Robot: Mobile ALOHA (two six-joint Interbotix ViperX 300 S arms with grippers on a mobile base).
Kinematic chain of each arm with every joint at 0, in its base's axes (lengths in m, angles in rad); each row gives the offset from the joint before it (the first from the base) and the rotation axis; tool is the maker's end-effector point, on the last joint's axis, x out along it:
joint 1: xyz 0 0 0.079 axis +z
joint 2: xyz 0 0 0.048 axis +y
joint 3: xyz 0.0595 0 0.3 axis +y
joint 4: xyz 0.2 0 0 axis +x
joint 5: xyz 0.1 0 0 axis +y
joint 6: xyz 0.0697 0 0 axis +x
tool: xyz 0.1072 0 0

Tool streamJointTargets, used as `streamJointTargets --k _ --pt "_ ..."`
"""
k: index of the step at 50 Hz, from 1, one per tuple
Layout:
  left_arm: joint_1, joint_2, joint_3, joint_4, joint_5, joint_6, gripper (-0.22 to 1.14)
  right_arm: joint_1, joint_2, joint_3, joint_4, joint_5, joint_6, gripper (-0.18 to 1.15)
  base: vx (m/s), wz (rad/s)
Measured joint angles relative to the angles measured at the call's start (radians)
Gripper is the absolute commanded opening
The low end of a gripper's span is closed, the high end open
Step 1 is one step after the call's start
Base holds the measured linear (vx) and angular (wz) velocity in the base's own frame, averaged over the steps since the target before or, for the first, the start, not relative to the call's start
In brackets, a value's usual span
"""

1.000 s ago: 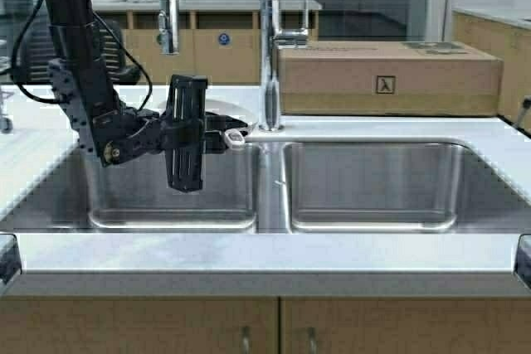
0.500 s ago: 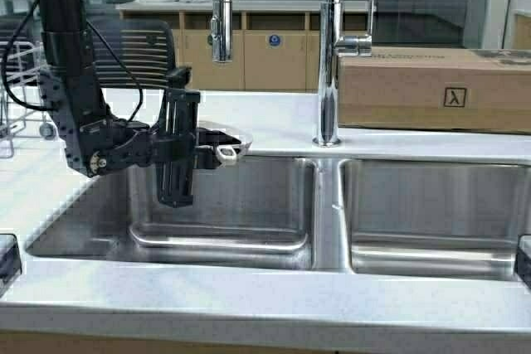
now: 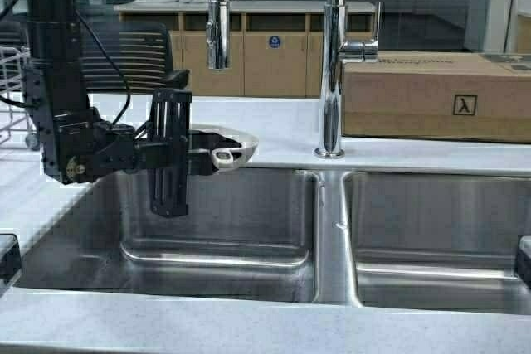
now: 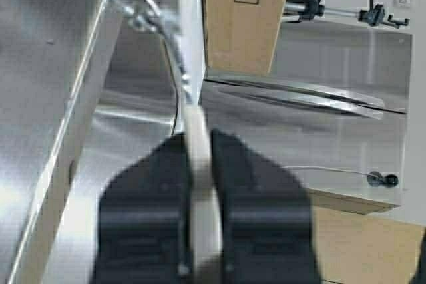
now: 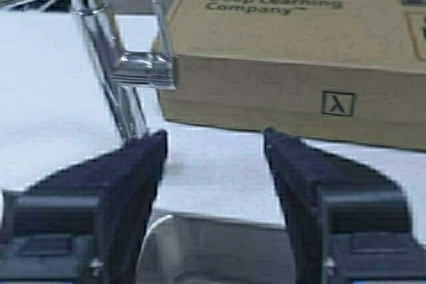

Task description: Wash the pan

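Right now the pan (image 3: 222, 145) is held up at the back rim of the left sink basin (image 3: 216, 230), its cream edge and stubby handle with the end hole poking out toward the faucet side. The left gripper (image 3: 195, 155) has it: in the left wrist view the two black fingers (image 4: 150, 211) are pinched tight on the pan's thin pale rim (image 4: 200, 184), which runs straight up between them, with no gap on either side. The left arm reaches in low from the left, over the basin. The tall chrome faucet (image 3: 332, 64) stands at the divider between the two basins, its spray head (image 3: 217, 22) hanging above and just behind the pan. A cardboard box (image 3: 440, 97) sits on the counter behind the right basin. The right gripper (image 5: 213, 164) has its fingers spread wide with nothing between them, facing the box and the faucet.
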Motion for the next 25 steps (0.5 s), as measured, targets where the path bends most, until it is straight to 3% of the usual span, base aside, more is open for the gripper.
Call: streamJointTargets --k 7,25 --pt "0.003 0.002 0.014 -0.006 -0.026 0.009 0.02 0.072 0.181 -0.15 -0.044 0.028 -0.002 1.03 0.05 -0.03" --pt "-0.005 0.0 0.063 -0.006 -0.067 0.015 0.02 0.08 0.528 -0.466 -0.087 0.035 -0.002 1.03 0.03 -0.01"
